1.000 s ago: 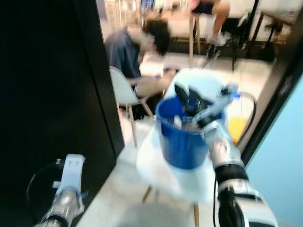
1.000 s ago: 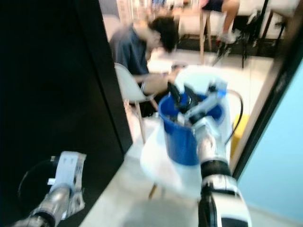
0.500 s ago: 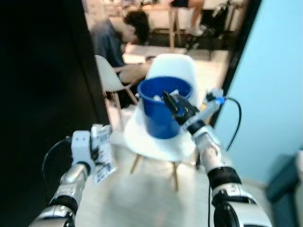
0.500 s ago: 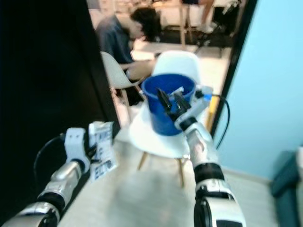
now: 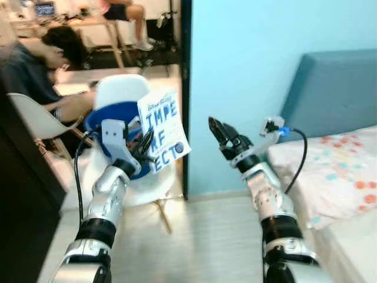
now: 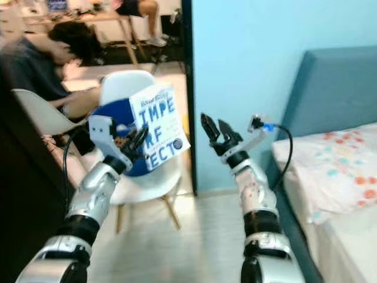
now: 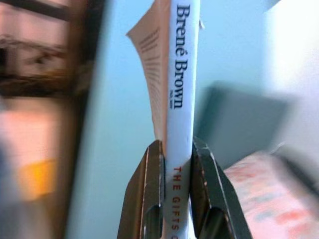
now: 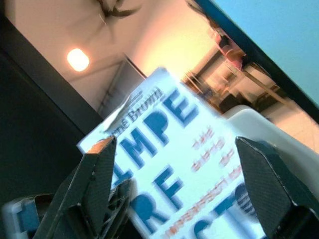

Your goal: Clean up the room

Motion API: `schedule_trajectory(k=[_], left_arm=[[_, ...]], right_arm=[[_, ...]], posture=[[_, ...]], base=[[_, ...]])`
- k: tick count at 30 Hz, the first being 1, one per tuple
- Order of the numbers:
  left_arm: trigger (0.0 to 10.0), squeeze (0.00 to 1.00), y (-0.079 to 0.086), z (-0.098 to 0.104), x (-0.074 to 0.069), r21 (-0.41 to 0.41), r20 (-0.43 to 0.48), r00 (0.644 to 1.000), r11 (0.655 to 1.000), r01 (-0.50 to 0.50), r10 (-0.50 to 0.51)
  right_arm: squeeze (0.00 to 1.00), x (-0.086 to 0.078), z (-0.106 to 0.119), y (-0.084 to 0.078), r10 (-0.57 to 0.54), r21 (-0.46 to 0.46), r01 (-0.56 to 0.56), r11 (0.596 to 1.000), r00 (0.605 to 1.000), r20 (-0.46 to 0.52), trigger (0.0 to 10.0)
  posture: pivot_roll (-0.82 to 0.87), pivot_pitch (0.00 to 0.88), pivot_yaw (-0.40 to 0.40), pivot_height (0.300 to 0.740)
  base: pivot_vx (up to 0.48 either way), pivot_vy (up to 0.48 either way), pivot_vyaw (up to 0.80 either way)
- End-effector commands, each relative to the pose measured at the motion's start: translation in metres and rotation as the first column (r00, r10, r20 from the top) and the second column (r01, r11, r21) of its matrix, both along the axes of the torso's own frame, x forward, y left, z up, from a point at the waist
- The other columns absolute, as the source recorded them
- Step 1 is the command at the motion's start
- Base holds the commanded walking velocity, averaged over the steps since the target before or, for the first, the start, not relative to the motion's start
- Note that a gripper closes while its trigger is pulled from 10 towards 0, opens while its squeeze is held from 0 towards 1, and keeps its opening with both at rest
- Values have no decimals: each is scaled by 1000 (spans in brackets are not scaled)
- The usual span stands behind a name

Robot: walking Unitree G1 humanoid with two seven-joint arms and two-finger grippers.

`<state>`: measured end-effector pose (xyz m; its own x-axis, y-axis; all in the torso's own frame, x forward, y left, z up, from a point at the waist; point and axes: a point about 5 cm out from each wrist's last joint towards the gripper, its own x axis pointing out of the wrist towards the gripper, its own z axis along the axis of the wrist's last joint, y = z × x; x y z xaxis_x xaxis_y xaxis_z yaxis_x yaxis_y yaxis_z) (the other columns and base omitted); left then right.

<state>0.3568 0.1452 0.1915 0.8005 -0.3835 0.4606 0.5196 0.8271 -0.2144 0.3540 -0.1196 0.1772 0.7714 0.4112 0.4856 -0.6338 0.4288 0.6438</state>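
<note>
A white paperback book [image 5: 164, 131] with blue lettering stands upright in the air, its spine clamped by the left gripper [image 5: 141, 150], in front of a blue bucket [image 5: 101, 119] on a white chair [image 5: 122, 91]. Beside it, the right gripper [image 5: 222, 134] hangs spread, holding nothing.

Open floor [image 5: 200, 236] straight ahead, between both arms. Right side blocked by the bed [image 5: 341, 177] and its blue headboard [image 5: 330, 88]; light blue wall [image 5: 235, 59] closes off the front. Left: white chair [image 5: 126, 94] with blue bucket [image 5: 97, 121] in the doorway, a seated person [image 5: 41, 65] just beyond, dark panel [image 5: 23, 188] at far left. The book [image 5: 164, 131] clamped in the left gripper [image 5: 140, 147] screens the chair; right gripper [image 5: 222, 132] hangs spread in free air.
</note>
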Motion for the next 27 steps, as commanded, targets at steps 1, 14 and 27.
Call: schedule_trajectory(k=[1, 14, 27], left_arm=[[10000, 0, 6, 31, -1, -110, 113, 993, 994, 30, -18], [10000, 0, 11, 93, -14, -353, 337, 941, 922, 159, -34], [10000, 0, -11, 104, -40, -275, 428, 878, 894, 353, -215]], right_arm=[[0, -3, 5, -10, -2, 106, 0, 994, 1000, 20, 10000], [0, -17, 23, 8, 148, 191, -168, 967, 982, 116, 10000], [0, -29, 27, 21, 257, 188, -281, 941, 956, 142, 10000]], posture=[[-131, 0, 22, 740], [-153, 0, 13, 740], [-148, 0, 3, 740]], base=[[0, 0, -763], [0, 0, -763], [0, 0, -755]])
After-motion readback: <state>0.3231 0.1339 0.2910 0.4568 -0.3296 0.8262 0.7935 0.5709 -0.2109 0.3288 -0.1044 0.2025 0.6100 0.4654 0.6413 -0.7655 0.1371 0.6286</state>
